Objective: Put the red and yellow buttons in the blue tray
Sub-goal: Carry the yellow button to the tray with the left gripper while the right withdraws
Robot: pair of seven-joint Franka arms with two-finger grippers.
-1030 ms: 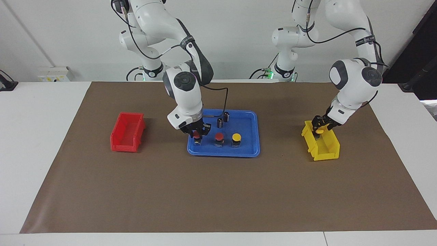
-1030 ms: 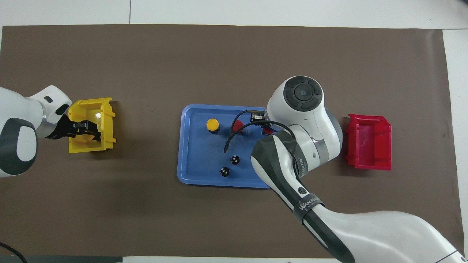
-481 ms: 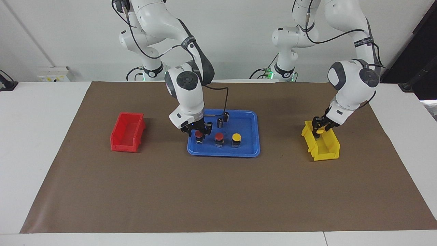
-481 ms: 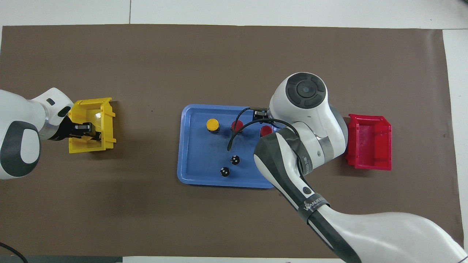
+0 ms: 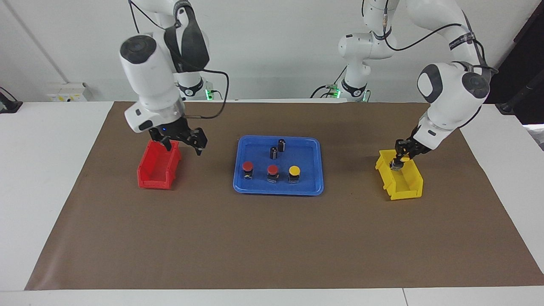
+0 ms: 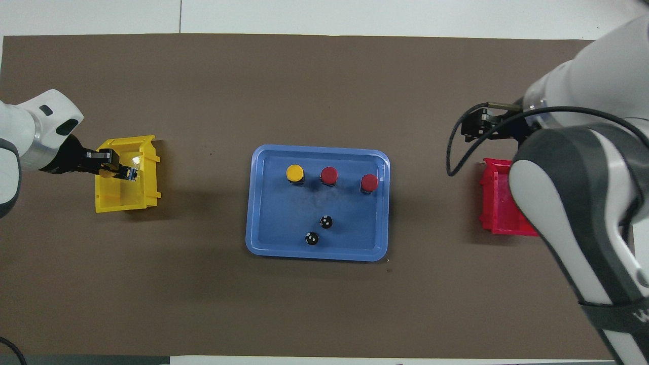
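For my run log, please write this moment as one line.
blue tray: two red buttons, one yellow button | left gripper: shut on second yellow button, over yellow bin | right gripper: open, over mat beside red bin

We see white table (image 5: 51,178) w/ brown mat (image 5: 272,238); on mat: blue tray (image 5: 312,146), red bin (image 5: 158,165), yellow bin (image 5: 401,180).

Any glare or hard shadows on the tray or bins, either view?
Overhead view: one small glint inside the yellow bin, by the button in the left hand; tray shows no glare. Facing view: soft shadows beside the tray, yellow bin and red bin, none hard.
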